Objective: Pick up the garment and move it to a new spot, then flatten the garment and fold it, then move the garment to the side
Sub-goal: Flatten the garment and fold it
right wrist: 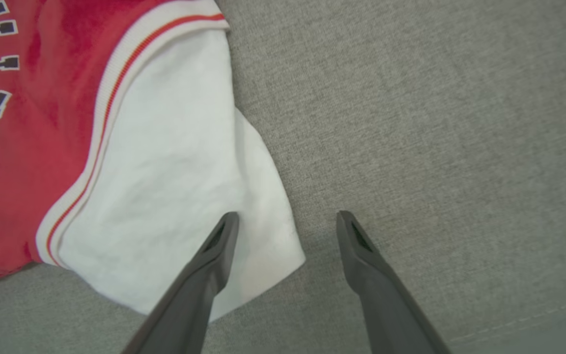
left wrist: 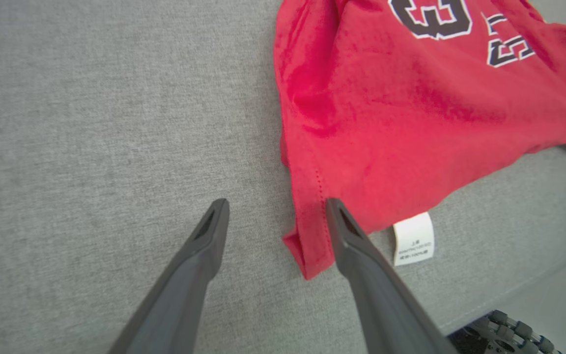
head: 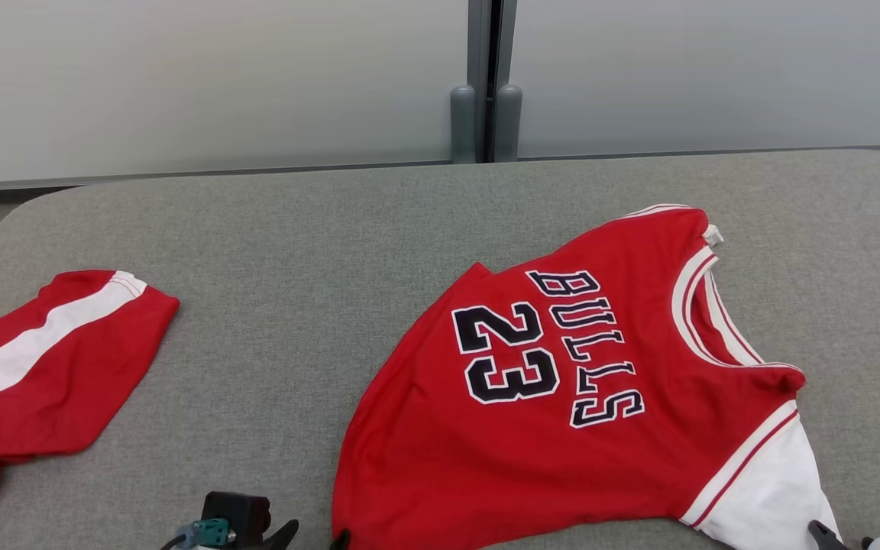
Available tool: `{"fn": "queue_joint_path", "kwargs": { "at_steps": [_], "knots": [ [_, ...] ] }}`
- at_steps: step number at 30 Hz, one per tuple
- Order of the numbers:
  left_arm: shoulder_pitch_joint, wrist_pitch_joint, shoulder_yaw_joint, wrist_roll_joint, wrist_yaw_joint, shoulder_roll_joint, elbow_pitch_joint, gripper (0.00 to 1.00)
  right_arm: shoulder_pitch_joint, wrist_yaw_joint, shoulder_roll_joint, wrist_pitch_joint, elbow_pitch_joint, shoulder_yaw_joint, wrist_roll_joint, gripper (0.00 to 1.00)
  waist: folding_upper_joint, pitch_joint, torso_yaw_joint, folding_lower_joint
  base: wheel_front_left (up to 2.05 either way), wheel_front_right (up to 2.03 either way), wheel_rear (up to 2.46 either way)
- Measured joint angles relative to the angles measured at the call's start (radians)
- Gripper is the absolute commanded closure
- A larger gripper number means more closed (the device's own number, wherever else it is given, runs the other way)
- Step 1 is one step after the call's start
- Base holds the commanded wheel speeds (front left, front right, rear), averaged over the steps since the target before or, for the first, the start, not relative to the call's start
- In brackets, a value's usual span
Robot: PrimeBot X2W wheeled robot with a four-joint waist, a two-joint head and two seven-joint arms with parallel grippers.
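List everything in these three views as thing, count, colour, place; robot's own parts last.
jersey: 1, red with a white sleeve, black "BULLS 23", right half of the padded surface
care label: 1, white, at the jersey's hem
second garment: 1, red with a white stripe, left edge of the surface
padded surface: 1, grey, under both garments
posts: 2, grey, at the wall behind
left gripper: 1, dark, open, by the jersey's hem corner
right gripper: 1, dark, open, over the white sleeve's edge
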State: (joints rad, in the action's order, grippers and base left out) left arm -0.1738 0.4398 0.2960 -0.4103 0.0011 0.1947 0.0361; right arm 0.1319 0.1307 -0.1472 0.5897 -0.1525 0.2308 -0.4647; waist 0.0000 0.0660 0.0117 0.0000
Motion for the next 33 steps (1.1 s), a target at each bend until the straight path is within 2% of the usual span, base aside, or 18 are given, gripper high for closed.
{"fn": "queue_joint_path", "kwargs": {
  "at_steps": [7, 12, 18, 19, 20, 21, 22, 23, 24, 33],
  "knots": [
    [0.012, 0.006, 0.016, -0.031, -0.024, -0.012, -0.062, 0.0, -0.031, 0.0, 0.016, -0.005, -0.035, -0.02, -0.003, 0.0, 0.0, 0.015, -0.008, 0.0, 0.0, 0.0, 0.0],
    [0.02, 0.028, 0.037, -0.058, -0.053, -0.016, -0.095, 0.0, -0.052, 0.0, 0.014, -0.028, -0.058, -0.05, -0.02, 0.0, 0.0, 0.02, -0.012, 0.0001, 0.0, 0.0, 0.0],
    [0.052, 0.04, 0.05, -0.076, -0.067, -0.022, -0.14, 0.0, -0.066, 0.0, 0.002, -0.049, -0.086, -0.075, -0.036, 0.0, 0.0, 0.026, -0.009, 0.0, 0.0, 0.0, 0.0],
    [0.059, 0.038, 0.052, -0.08, -0.072, -0.026, -0.149, 0.0, -0.068, 0.0, 0.001, -0.054, -0.09, -0.079, -0.039, 0.15, 0.0, 0.027, -0.009, 0.0, 0.0, 0.0, 0.0],
    [0.064, 0.038, 0.053, -0.089, -0.076, -0.03, -0.158, 0.0, -0.071, 0.0, -0.002, -0.054, -0.094, -0.082, -0.042, 0.37, 0.0, 0.027, -0.009, 0.0, 0.0, 0.0, 0.0],
    [0.069, 0.038, 0.056, -0.097, -0.08, -0.034, -0.166, 0.0, -0.074, 0.0, -0.005, -0.055, -0.098, -0.085, -0.047, 0.56, 0.0, 0.027, -0.009, 0.0, 0.0, 0.0, 0.0],
    [0.073, 0.038, 0.058, -0.102, -0.081, -0.035, -0.171, 0.22, -0.077, 0.0, -0.008, -0.055, -0.102, -0.089, -0.05, 0.64, 0.0, 0.027, -0.01, 0.0, 0.0, 0.0, 0.0],
    [0.075, 0.038, 0.059, -0.105, -0.085, -0.034, -0.175, 0.59, -0.08, 0.0, -0.009, -0.057, -0.105, -0.096, -0.056, 0.9, 0.0, 0.026, -0.01, 0.0, 0.0, 0.0, 0.0],
    [0.077, 0.038, 0.06, -0.107, -0.086, -0.034, -0.178, 1.0, -0.082, 0.0, -0.009, -0.06, -0.105, -0.106, -0.062, 1.0, 0.0, 0.026, -0.011, 0.0, 0.0, 0.0, 0.0],
    [0.076, -0.028, 0.049, -0.11, -0.096, -0.012, -0.135, 1.0, -0.082, 0.0, -0.032, -0.126, -0.058, -0.158, -0.162, 1.0, 0.0, 0.009, -0.004, 0.0, 0.0, 0.0, 0.0]
  ]
}}
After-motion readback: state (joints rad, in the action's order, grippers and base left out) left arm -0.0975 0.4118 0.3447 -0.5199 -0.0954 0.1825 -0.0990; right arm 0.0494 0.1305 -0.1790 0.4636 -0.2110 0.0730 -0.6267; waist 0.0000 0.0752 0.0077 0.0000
